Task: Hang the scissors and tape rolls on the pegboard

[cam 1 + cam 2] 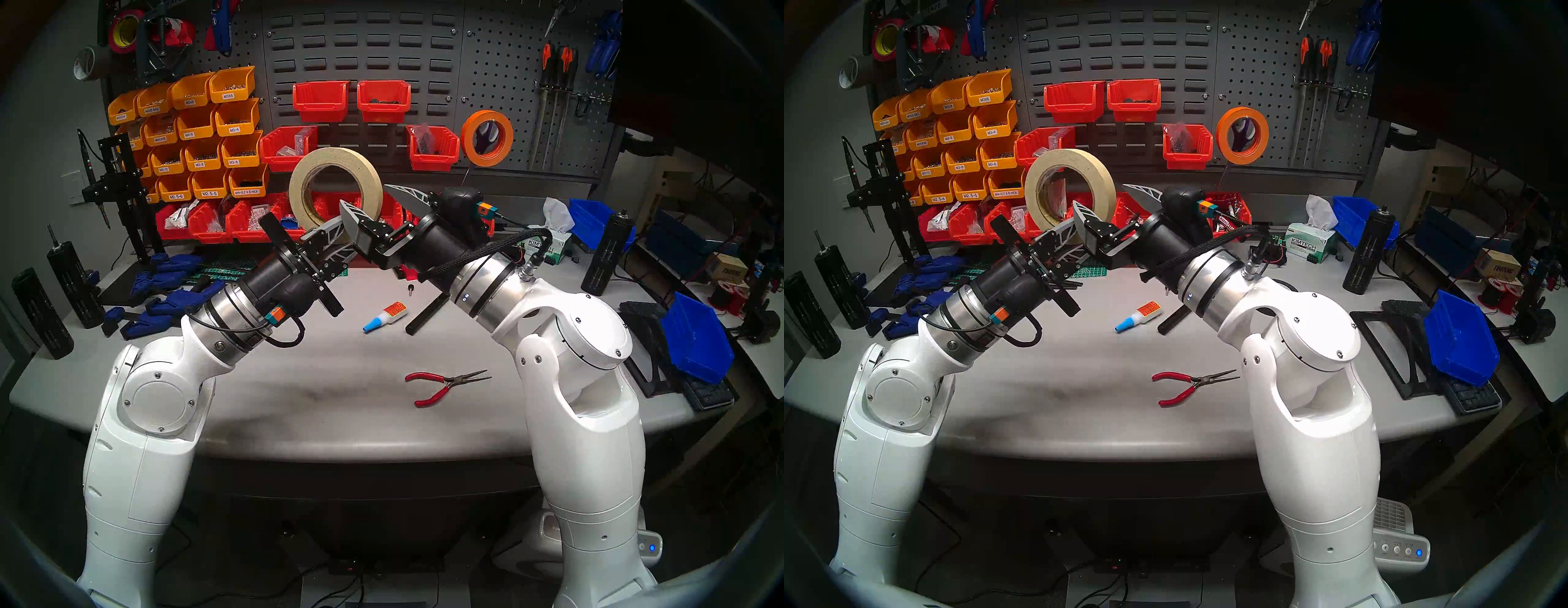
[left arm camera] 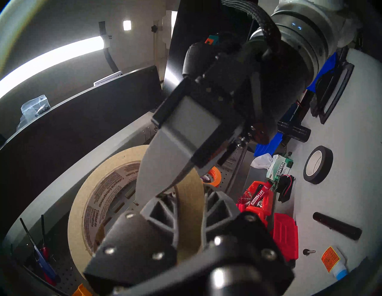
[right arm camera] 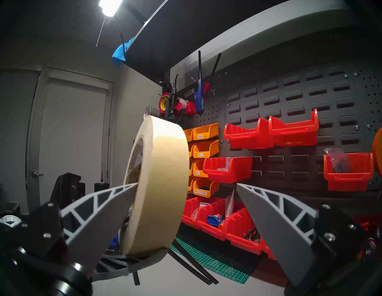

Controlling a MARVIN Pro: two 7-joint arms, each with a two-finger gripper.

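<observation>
Holding the cream tape roll (image 1: 335, 187) mid-frame, left gripper (image 2: 191, 219) clamps its band
Right gripper (image 3: 187, 206) gapes wide around it; orange tape roll (image 1: 487, 138) hangs upper right

- The masking tape roll (image 1: 335, 187) stands on edge above the surface (image 1: 297, 382), between both arms, before the bins (image 1: 212, 220).
- The left tool (image 2: 189, 217) clamps its lower rim; the right tool (image 3: 186, 196) straddles it, parted.
- The other tape roll (image 1: 486, 138) hangs on the pegboard (image 1: 500, 63), right of the bins, with the scissors (image 1: 483, 136) behind it.
- The pliers (image 1: 445, 384) lie on the surface, nearer the robot.
</observation>
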